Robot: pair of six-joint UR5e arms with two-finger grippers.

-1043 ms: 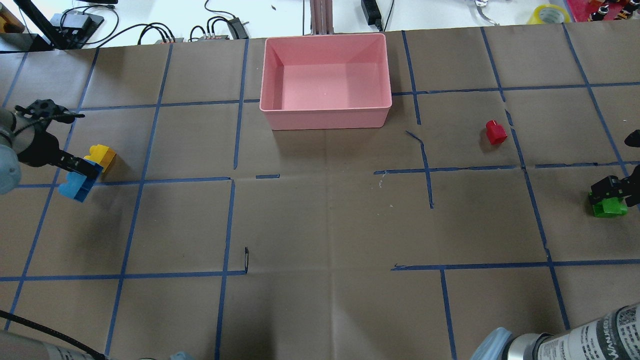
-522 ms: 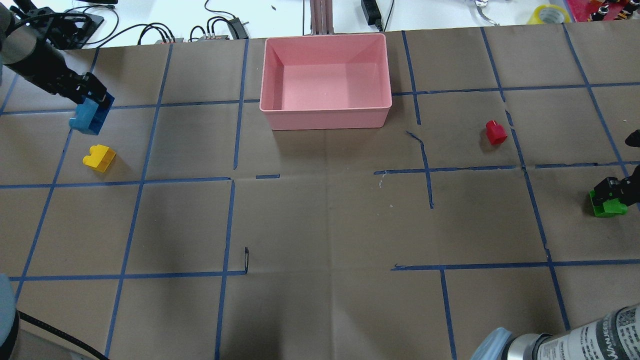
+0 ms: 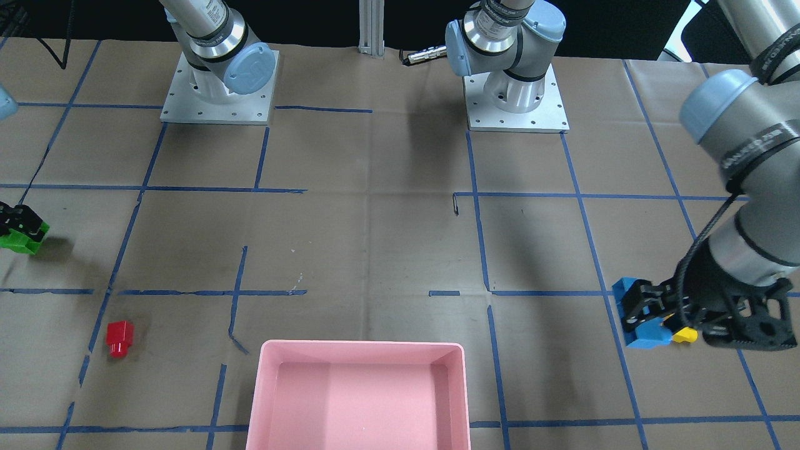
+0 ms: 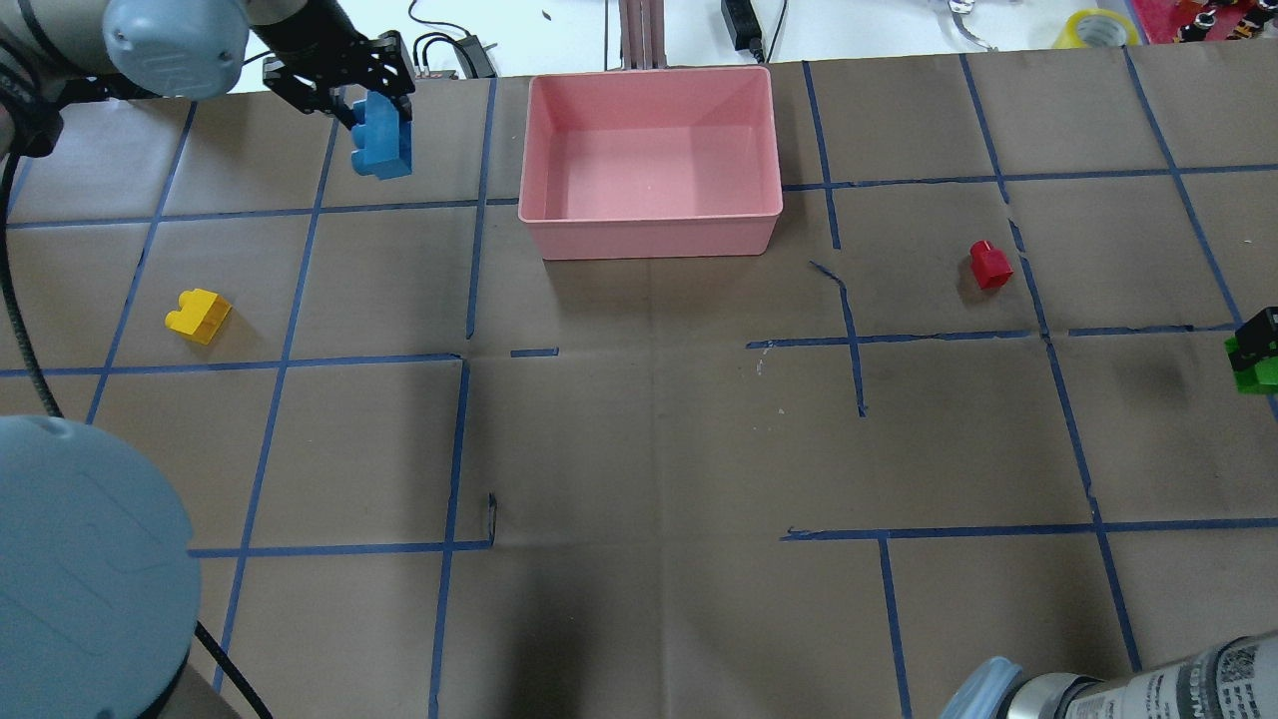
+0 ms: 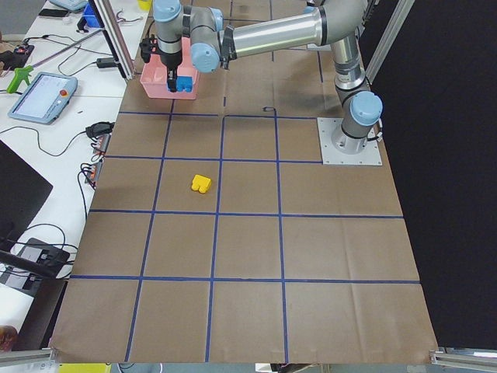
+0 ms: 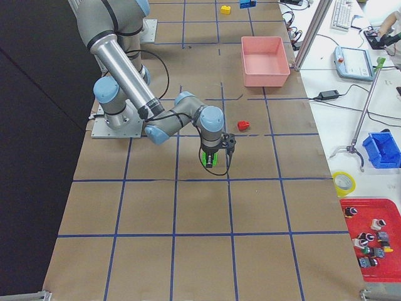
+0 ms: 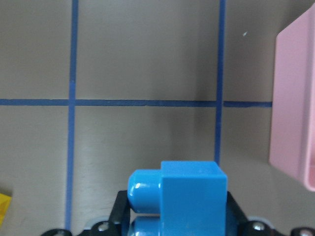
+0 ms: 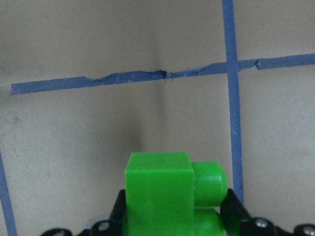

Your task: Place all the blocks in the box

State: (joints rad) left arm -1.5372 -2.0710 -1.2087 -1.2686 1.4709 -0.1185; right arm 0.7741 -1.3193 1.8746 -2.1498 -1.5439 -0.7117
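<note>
My left gripper (image 4: 376, 108) is shut on the blue block (image 4: 382, 150) and holds it in the air just left of the pink tray (image 4: 654, 238). The blue block also shows in the left wrist view (image 7: 193, 196), with the tray's wall (image 7: 294, 123) at the right edge. The yellow block (image 4: 198, 316) lies on the table at the left. The red block (image 4: 990, 265) lies right of the tray. My right gripper (image 4: 1254, 338) is shut on the green block (image 4: 1258, 371) at the right edge, a little above the table; the right wrist view shows it (image 8: 162, 196).
The tray holds nothing. Cables and power bricks (image 4: 449, 50) and a tape roll (image 4: 1098, 28) lie beyond the table's far edge. My left arm's elbow (image 4: 90, 559) fills the near left corner. The arm bases (image 3: 219, 94) (image 3: 515, 103) stand at the robot's side.
My left gripper has carried the blue block up from beside the yellow block, far and right toward the tray. My right gripper has moved the green block slightly up and to the right.
</note>
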